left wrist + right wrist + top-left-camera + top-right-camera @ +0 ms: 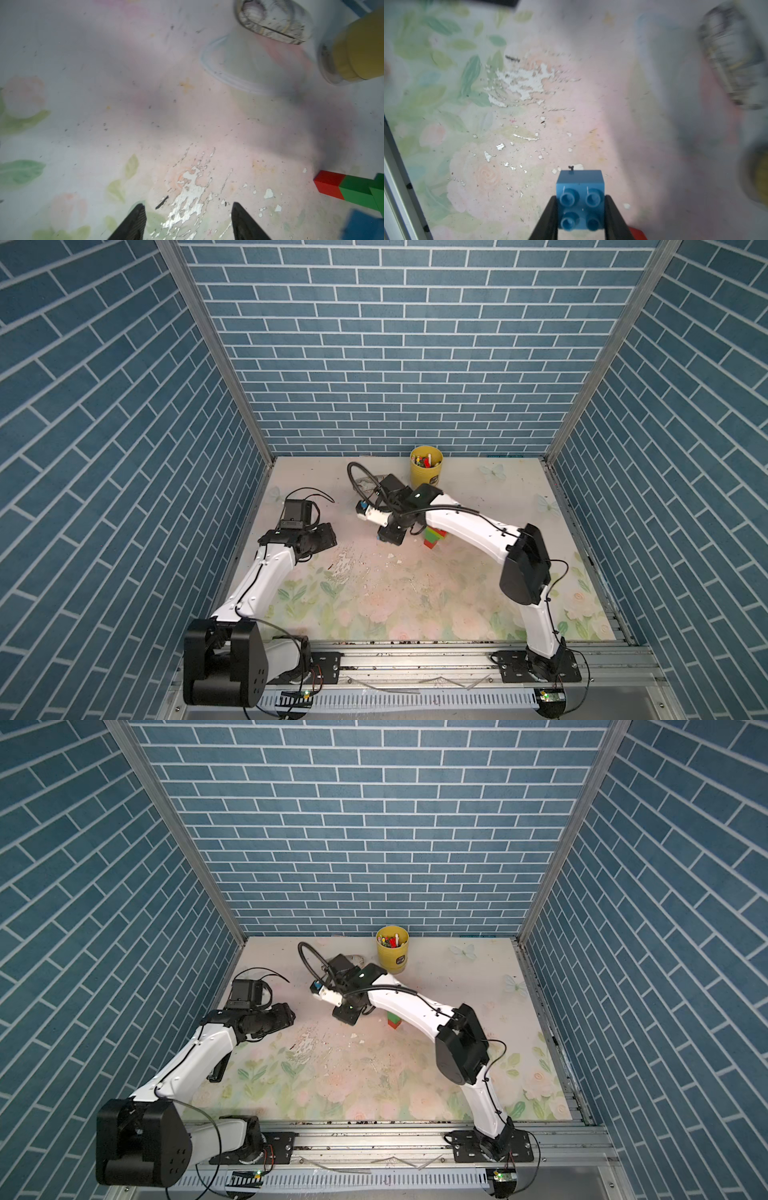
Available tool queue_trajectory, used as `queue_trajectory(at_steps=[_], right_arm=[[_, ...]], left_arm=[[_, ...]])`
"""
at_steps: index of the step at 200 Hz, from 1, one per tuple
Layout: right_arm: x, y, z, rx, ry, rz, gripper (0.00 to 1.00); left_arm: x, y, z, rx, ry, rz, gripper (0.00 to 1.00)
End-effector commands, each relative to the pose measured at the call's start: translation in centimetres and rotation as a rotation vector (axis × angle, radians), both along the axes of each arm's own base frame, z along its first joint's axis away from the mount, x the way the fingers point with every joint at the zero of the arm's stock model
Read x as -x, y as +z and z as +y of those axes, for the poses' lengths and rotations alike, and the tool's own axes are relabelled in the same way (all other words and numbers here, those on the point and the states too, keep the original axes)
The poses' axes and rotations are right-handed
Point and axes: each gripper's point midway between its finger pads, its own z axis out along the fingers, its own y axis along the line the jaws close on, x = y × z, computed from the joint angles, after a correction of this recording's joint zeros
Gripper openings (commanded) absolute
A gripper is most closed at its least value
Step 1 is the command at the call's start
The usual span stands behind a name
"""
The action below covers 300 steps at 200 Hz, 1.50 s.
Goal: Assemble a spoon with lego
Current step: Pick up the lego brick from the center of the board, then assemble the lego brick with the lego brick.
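Left claw [188, 204]: one, jaws parted, empty, over bare bench [104, 124].
Right claw [580, 208]: one, clenched on one light-blue brick [580, 187], near the spoon.
Spoon [432, 537]: one joined red-green-lime stack, mid-bench, partly hidden; blue tip apparently left to fit.
Yellow cup [426, 479]: one.

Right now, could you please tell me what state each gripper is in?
Left gripper: open, holding nothing.
Right gripper: closed on a blue brick.
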Motion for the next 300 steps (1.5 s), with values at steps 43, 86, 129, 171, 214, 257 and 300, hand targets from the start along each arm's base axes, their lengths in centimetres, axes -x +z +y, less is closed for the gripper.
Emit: queue_trajectory(at_steps=[43, 86, 129, 171, 214, 257, 300], right_arm=[[-2.9, 6.6, -13.4, 0.089, -0.25, -0.088, 0.2], [-3.4, 4.5, -15.0, 0.112, -0.263, -0.039, 0.18], [-3.3, 2.8, -14.6, 0.111, -0.249, -0.001, 0.18], [-3.2, 2.2, -14.1, 0.104, -0.238, 0.028, 0.18], [-3.1, 1.4, -13.9, 0.105, -0.239, 0.052, 0.17], [-3.1, 0.9, -13.8, 0.108, -0.24, 0.062, 0.17], [-2.9, 0.4, -13.6, 0.109, -0.238, 0.085, 0.17]], left_arm=[[-1.8, 1.9, -7.3, -0.076, -0.212, -0.255, 0.67], [-2.1, 1.0, -11.4, -0.05, -0.316, -0.27, 0.66], [-1.5, 0.6, -14.9, -0.026, -0.438, -0.359, 0.66], [-0.5, 1.5, -17.2, -0.022, -0.559, -0.465, 0.66], [1.0, 2.4, -19.4, 0.011, -0.693, -0.59, 0.66], [1.3, 2.5, -19.9, 0.009, -0.717, -0.608, 0.67], [1.2, 2.2, -19.7, 0.0, -0.705, -0.591, 0.67]])
